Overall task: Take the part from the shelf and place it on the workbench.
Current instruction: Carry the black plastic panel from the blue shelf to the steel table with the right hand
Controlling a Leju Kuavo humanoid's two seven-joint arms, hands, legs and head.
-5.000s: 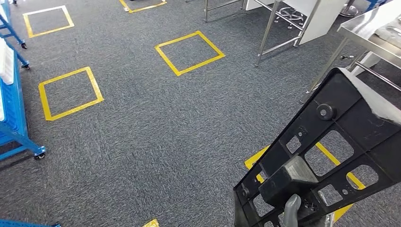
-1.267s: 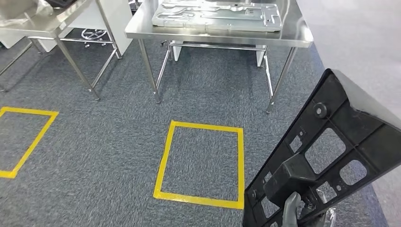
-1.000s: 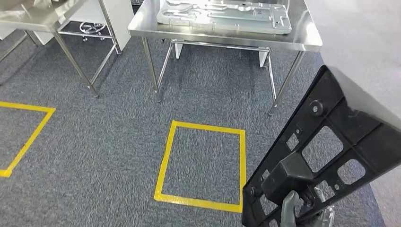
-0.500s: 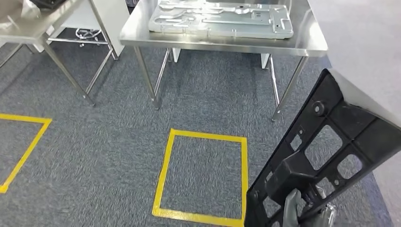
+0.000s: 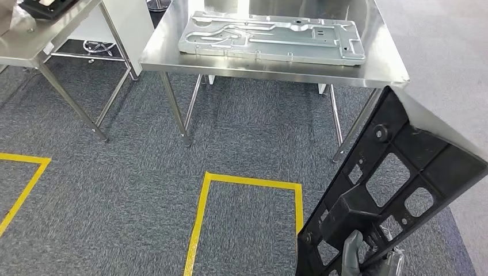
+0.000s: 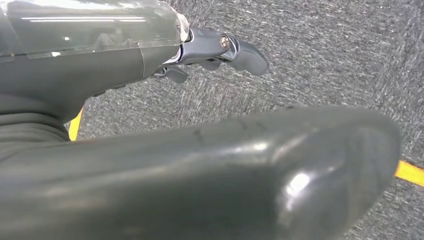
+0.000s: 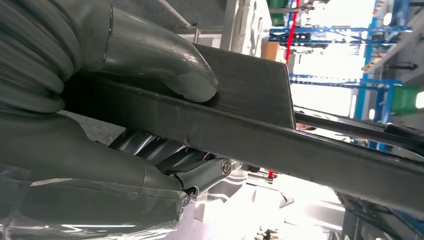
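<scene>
Grey carpet floor (image 5: 115, 172) runs across the head view, marked with a yellow tape square (image 5: 202, 218) directly ahead and a second tape corner (image 5: 23, 178) at far left.

Steel workbench (image 5: 380, 63) stands beyond the tape square on thin metal legs, its near edge facing the robot. A large silver stamped metal panel (image 5: 270, 37) lies flat on it, spanning most of the top from the left edge toward the right edge, close to the near edge.

Second steel table (image 5: 34, 40) at upper left, set apart from the workbench; a dark object (image 5: 43, 7) sits at its far edge, too cropped to identify.

The part (image 5: 397, 190), a black plastic frame with rectangular cut-outs and a round boss near its upper end, is in the air at lower right, tilted, its top corner overlapping the workbench's near right corner in the head view. It is not on the bench.

Right hand (image 5: 359, 261) grips the part's lower end. In the right wrist view the thick thumb (image 7: 165, 62) presses one face of the frame (image 7: 280, 135) and the darker fingers (image 7: 160, 150) wrap the other.

Left hand (image 6: 220, 50) hangs over carpet, holding nothing; whether its fingers are spread or curled I cannot tell.
</scene>
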